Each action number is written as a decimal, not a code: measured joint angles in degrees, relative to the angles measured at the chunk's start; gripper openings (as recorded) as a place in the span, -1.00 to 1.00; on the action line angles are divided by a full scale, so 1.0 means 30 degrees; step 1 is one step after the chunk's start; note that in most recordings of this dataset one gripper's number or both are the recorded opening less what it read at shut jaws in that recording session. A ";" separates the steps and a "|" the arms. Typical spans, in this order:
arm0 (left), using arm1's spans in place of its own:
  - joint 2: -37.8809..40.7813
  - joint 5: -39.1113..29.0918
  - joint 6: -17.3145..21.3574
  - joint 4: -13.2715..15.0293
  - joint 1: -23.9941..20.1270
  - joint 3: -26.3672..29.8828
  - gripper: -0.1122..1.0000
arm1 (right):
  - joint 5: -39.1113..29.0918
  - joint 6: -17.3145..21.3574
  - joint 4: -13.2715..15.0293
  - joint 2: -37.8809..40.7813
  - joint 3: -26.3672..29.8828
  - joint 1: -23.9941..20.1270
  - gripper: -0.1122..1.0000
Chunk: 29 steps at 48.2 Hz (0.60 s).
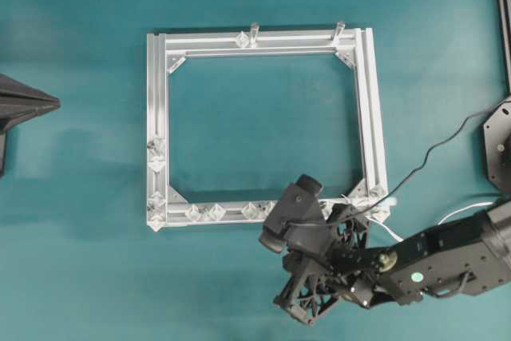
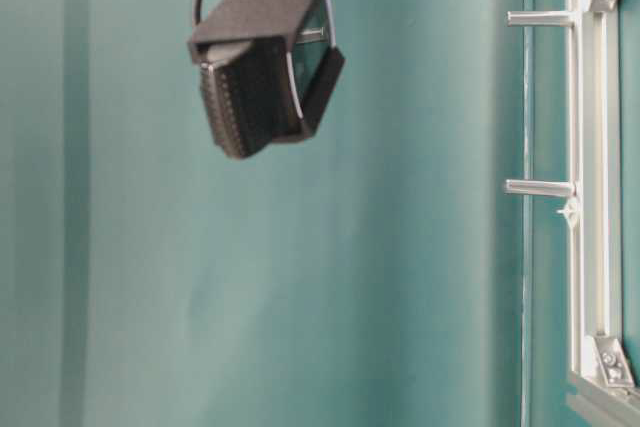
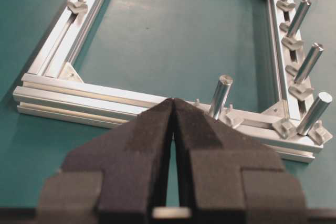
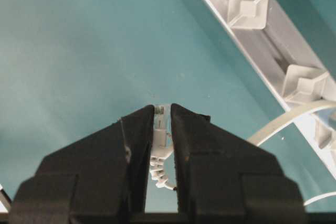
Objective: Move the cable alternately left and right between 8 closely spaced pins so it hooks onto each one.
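My right gripper is shut on the small white plug at the cable's end. The white cable curves off to the right toward the frame rail. Overhead, this gripper hovers just below the bottom rail of the square aluminium frame, and the cable leaves the frame's bottom right corner. Diamond-shaped pins sit in close pairs on the bottom and left rails; two pins show in the right wrist view. My left gripper is shut and holds nothing, off the frame's left side.
Two taller grey posts stand on the top rail. The right arm's body and its black wire cross the table at the bottom right. A dark base sits at the right edge.
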<state>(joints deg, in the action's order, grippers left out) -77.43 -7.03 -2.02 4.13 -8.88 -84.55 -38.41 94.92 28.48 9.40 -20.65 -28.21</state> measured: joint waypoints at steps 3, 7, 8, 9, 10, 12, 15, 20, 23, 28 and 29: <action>0.0000 0.0000 0.0000 0.0000 0.0029 0.0000 -0.80 | -0.0059 0.0029 0.0000 0.0029 0.0029 -0.0029 -0.55; 0.0000 0.0000 0.0000 0.0000 0.0029 0.0000 -0.80 | -0.0088 0.0029 0.0000 0.0029 0.0059 0.0000 -0.55; 0.0000 0.0000 0.0000 -0.0029 0.0029 0.0000 -0.80 | -0.0088 0.0000 0.0029 0.0029 0.0059 -0.0029 -0.55; 0.0000 -0.0029 0.0000 -0.0029 0.0059 0.0000 -0.80 | -0.0088 0.0029 0.0029 0.0059 0.0088 0.0000 -0.55; 0.0000 -0.0029 0.0000 -0.0029 0.0059 0.0000 -0.80 | -0.0088 0.0000 0.0029 0.0059 0.0117 -0.0029 -0.54; 0.0000 -0.0029 0.0000 -0.0029 0.0059 0.0000 -0.80 | -0.0117 0.0000 0.0059 0.0117 0.0205 0.0000 -0.55; 0.0000 -0.0029 0.0000 0.0000 0.0088 0.0000 -0.80 | -0.0088 0.0029 0.0117 0.0322 0.0469 0.0000 -0.55; 0.0000 -0.0059 0.0000 -0.0029 0.0117 0.0000 -0.80 | -0.0117 0.0029 0.0322 0.0850 0.1143 0.0029 -0.54; 0.0000 -0.0029 0.0000 -0.0029 0.0176 0.0000 -0.80 | -0.0088 0.0000 0.0469 0.1289 0.1699 0.0117 -0.55; -0.0029 -0.0029 0.0000 0.0000 0.0205 0.0000 -0.80 | -0.0117 0.0029 0.0557 0.2021 0.2637 0.0264 -0.55; 0.0000 -0.0059 0.0000 -0.0029 0.0205 0.0000 -0.80 | -0.0117 0.0029 0.0557 0.2168 0.2783 0.0264 -0.55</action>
<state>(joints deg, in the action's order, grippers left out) -77.43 -7.21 -2.02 4.04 -8.26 -84.55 -38.76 95.01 30.15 15.91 -12.30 -27.42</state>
